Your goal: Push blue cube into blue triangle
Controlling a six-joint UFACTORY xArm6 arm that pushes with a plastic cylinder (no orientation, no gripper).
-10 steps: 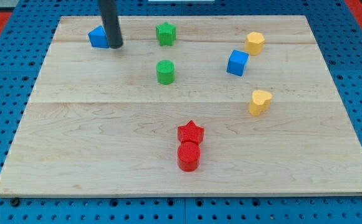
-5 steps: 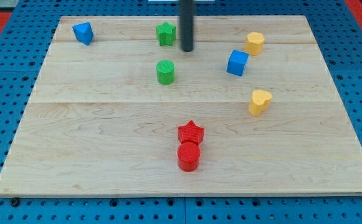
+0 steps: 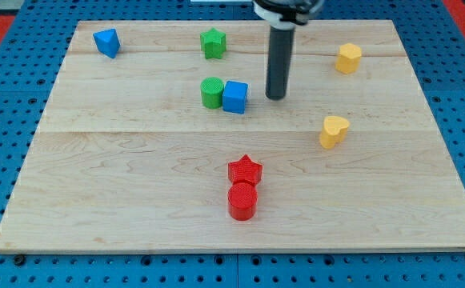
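The blue cube (image 3: 234,97) sits near the board's middle, touching the right side of the green cylinder (image 3: 212,93). The blue triangle (image 3: 106,42) lies at the view's top left, far from the cube. My tip (image 3: 276,97) rests on the board just right of the blue cube, with a small gap between them.
A green star (image 3: 212,43) lies at the top centre. A yellow hexagonal block (image 3: 348,58) sits at the top right and a yellow heart (image 3: 334,131) at the right. A red star (image 3: 245,170) touches a red cylinder (image 3: 242,201) below the centre.
The blue cube has slid left from the right side to rest against the green cylinder. The rod moved right and down behind it. The top yellow block shifted slightly right.
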